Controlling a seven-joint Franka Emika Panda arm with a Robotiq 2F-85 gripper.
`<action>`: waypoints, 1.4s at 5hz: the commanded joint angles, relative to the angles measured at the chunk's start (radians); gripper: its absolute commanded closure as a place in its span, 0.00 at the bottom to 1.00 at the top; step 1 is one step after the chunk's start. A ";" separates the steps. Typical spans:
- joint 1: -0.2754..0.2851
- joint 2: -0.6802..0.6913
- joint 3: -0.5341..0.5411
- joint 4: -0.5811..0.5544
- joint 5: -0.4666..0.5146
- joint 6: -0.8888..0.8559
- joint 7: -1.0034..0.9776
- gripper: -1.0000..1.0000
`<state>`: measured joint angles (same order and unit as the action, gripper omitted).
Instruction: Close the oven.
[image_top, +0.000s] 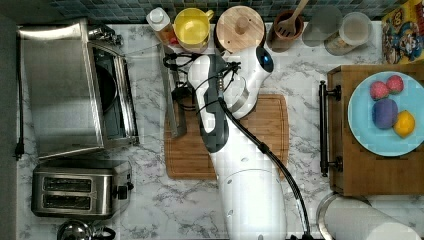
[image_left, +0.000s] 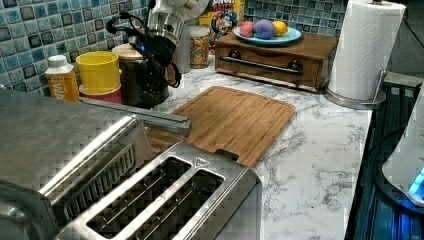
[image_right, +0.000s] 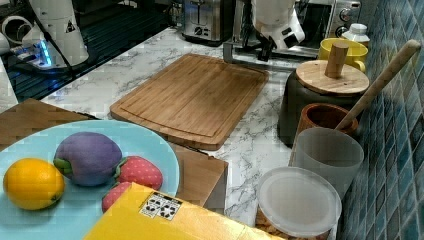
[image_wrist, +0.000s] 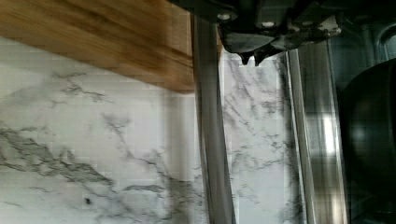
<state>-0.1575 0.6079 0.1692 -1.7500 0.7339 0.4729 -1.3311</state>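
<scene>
The toaster oven (image_top: 60, 85) sits at nine o'clock on the marble counter (image_top: 150, 200) in the top view, its glass door (image_top: 145, 75) folded flat toward three o'clock, so closing is all still ahead. The white arm (image_top: 245, 185) reaches from six o'clock across the cutting board (image_top: 270, 130), the jaws (image_wrist: 252, 58) poised beside the bar handle (image_wrist: 210, 140); I cannot tell whether they are spread or pressed together.

Steel oven (image_top: 60, 90), glass door down, open.
</scene>
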 joint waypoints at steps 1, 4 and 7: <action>0.243 -0.208 0.161 0.095 -0.156 0.021 0.118 1.00; 0.376 -0.240 0.139 0.121 -0.446 0.105 0.386 1.00; 0.483 -0.401 0.090 0.052 -0.870 0.223 0.832 1.00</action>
<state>0.3018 0.3630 0.2573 -1.7256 -0.1301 0.7246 -0.5674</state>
